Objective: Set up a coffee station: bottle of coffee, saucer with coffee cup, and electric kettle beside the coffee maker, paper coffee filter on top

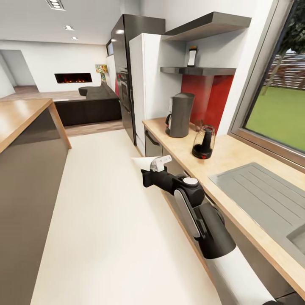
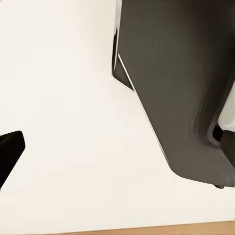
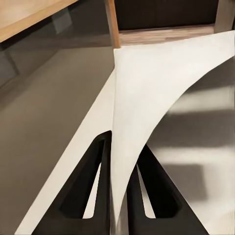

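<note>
From the head, my right tool [image 1: 153, 165] is out over the floor beside the surface [image 1: 237, 159] with the filter [image 1: 143, 163] sticking out of it, and the coffee maker [image 1: 180, 115] stands ahead, farther along the surface and higher than the tool, with the kettle [image 1: 203, 143] just nearer and the bottle [image 1: 192, 56] up on the shelf [image 1: 199, 70]. My left wrist looks down at pale floor and a dark body panel, and I cannot tell how that tool stands. At my right wrist the tool [image 3: 120, 183] is clamped on the filter [image 3: 152, 103], whose cone fans out past the fingers [image 3: 100, 188], so I judge this arm should carry it.
</note>
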